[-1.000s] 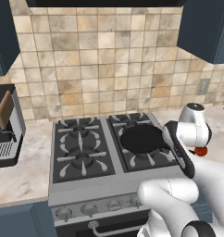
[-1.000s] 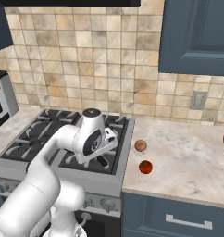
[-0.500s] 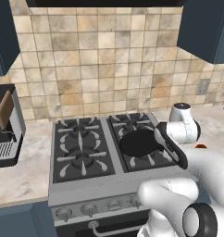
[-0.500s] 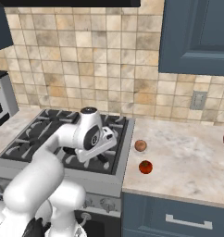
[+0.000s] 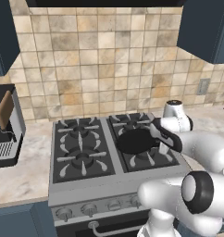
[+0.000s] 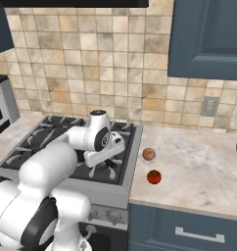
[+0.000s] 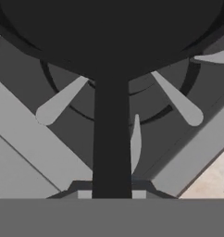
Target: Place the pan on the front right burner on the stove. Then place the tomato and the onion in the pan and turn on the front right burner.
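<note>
Pan [image 5: 134, 140]: round, shallow, matte black; nothing is held in it.
Fingers [image 7: 84, 194]: pinched on the thin straight handle.
Tomato [image 6: 154, 176]: glossy red ball, laid on the marbled bench [image 6: 199, 171].
Onion [image 6: 149, 154]: tan ball beside it.

A tan and beige tiled backsplash [image 5: 100, 60] runs behind the marbled bench [image 6: 203, 166]. Dark blue wall cabinets [image 6: 208, 39] hang above, with a wall outlet [image 6: 209, 106] below them. A coffee machine stands at the bench's left end.

One stove [image 5: 86, 185] with four burners; one pan [image 5: 134, 141]; one tomato [image 6: 154, 177]; one onion [image 6: 149, 154].
</note>
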Available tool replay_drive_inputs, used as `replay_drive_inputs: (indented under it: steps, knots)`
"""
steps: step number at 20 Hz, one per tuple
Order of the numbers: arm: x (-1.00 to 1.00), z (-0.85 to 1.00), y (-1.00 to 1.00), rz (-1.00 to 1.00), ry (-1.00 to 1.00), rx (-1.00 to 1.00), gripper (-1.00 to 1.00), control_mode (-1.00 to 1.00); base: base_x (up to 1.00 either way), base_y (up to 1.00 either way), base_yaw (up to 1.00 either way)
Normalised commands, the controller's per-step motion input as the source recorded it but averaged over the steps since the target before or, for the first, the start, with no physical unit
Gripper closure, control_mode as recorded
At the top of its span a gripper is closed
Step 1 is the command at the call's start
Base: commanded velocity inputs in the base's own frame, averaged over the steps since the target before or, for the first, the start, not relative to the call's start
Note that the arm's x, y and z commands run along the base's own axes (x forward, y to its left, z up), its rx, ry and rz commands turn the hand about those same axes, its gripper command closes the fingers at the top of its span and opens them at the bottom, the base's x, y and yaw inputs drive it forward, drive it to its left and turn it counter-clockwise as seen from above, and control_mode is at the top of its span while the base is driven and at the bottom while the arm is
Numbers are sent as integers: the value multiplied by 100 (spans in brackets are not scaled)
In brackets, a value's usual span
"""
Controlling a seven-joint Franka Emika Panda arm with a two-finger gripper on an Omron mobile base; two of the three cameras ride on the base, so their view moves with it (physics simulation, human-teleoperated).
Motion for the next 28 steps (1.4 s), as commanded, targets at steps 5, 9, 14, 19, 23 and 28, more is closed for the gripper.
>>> replay_drive_inputs:
  steps: [5,9,14,19,23,28]
  knots:
    - [9,-42,0,1,9,-1,100,-100,0,0,0]
    - [-2,-37,-14,0,10,-1,100,-100,0,0,0]
    - [-1,-16,-33,0,3,0,100,-100,0,0,0]
    - [0,-3,-15,0,1,0,100,-100,0,0,0]
    - [-5,-2,0,0,0,0,100,-100,0,0,0]
    - [-13,-7,0,0,1,0,-100,-100,0,0,0]
